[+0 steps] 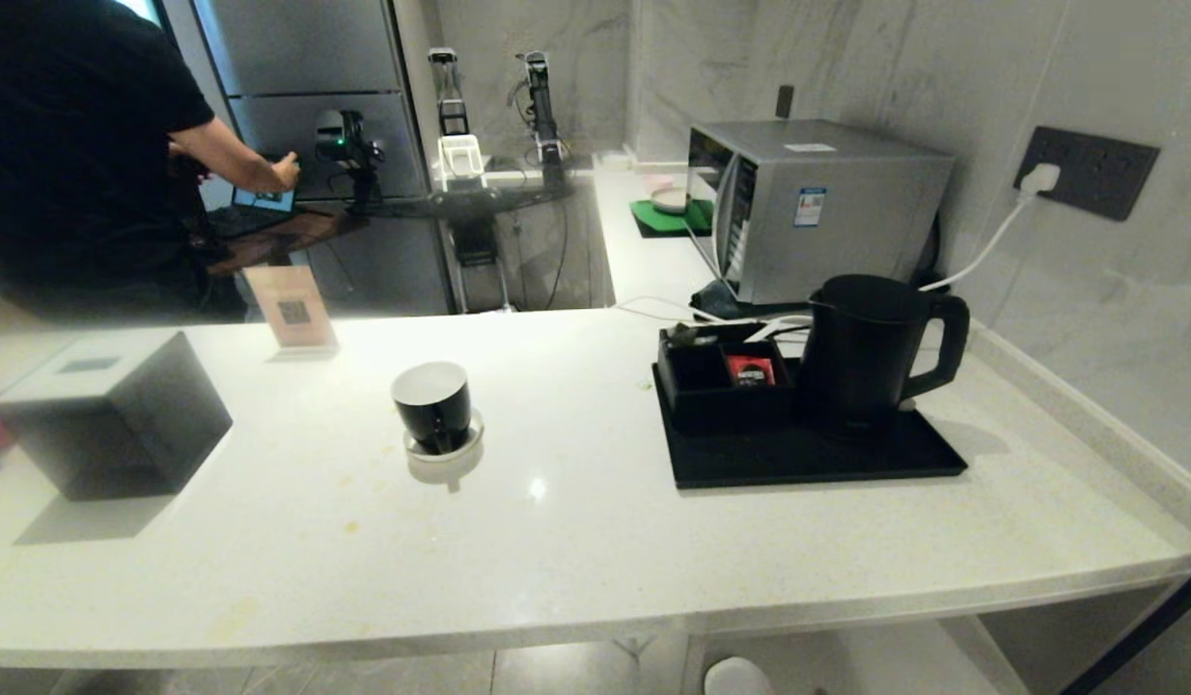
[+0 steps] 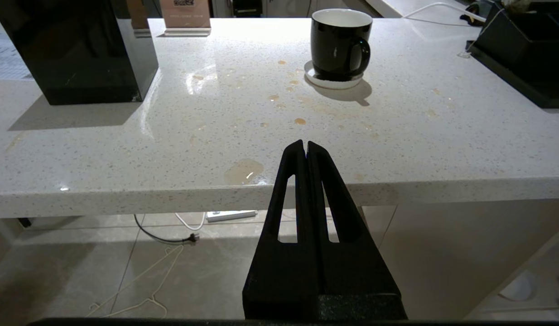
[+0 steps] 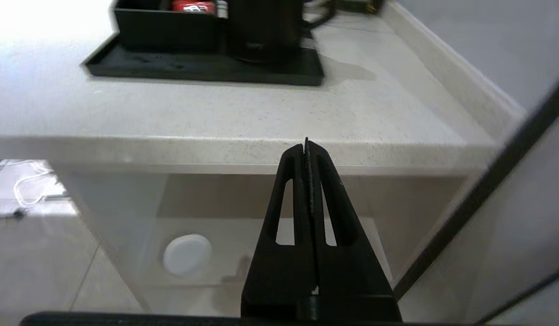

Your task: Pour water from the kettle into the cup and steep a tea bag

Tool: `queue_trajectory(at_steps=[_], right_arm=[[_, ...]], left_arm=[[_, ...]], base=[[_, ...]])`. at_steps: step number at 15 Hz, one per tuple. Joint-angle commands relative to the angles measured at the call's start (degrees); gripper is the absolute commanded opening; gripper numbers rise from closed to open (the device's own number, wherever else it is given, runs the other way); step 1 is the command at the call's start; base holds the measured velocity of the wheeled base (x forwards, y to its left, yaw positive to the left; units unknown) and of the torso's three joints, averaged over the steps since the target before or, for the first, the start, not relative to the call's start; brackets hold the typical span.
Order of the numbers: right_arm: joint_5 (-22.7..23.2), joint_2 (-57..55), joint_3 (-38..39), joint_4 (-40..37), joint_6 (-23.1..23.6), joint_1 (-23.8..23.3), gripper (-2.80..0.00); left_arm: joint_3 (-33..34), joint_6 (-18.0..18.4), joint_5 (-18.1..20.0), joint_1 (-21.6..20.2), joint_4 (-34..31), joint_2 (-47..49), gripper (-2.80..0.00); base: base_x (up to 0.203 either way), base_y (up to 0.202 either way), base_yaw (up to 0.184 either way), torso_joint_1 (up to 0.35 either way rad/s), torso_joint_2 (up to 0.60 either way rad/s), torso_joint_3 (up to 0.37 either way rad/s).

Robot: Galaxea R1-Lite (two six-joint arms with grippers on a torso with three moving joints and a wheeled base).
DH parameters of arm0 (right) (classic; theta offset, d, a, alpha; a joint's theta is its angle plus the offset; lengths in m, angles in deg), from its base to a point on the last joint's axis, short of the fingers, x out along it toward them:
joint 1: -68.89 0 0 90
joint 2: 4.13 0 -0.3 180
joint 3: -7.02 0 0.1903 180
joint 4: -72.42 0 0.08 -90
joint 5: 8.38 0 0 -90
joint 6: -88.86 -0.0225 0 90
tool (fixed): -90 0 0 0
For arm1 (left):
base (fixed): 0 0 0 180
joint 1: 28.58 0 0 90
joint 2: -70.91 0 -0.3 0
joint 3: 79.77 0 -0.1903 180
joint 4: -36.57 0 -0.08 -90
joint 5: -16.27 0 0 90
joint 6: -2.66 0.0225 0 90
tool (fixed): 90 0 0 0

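While both pincers, left pincer (image 2: 305, 144) and right pincer (image 3: 306, 144), hang pressed together and empty before the counter (image 1: 576, 541) edge, the cup (image 1: 432, 404) stands mid-counter on a coaster, the kettle (image 1: 871, 349) on its black tray (image 1: 817, 458); no writing legible

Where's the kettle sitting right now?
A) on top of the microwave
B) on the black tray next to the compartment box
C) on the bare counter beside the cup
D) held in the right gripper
B: the kettle stands upright on the black tray, right of the compartment box.
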Motion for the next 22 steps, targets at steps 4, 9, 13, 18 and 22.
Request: queue_trajectory(at_steps=[4,9,13,18,22], right_arm=[[3.23,-8.74,-9.31,-0.95,0.50,0.16,-2.80],[4.94,-23.37,-12.49,5.50,0.39,4.16,-2.80],[5.00,-40.74,-12.54,17.01,-1.13,5.34,-2.80],[4.84,-68.10,-12.57,38.58,-2.76,4.34,-2.80],[4.51,-90.36,-12.68,61.22,-2.91,1.07,-2.80]], left_arm=[[0.00,-0.03,-0.02,0.00,0.02,-0.01,-2.80],[0.00,-0.03,-0.02,0.00,0.02,-0.01,-2.80],[0.00,-0.03,-0.02,0.00,0.02,-0.01,-2.80],[0.00,-0.03,-0.02,0.00,0.04,-0.01,-2.80],[0.00,-0.03,-0.02,0.00,0.02,-0.01,-2.80]], base=[[0.000,0.000,0.000,0.000,0.00,0.000],[0.000,0.000,0.000,0.000,0.00,0.000],[0.000,0.000,0.000,0.000,0.00,0.000],[0.000,0.000,0.000,0.000,0.00,0.000],[0.000,0.000,0.000,0.000,0.00,0.000]])
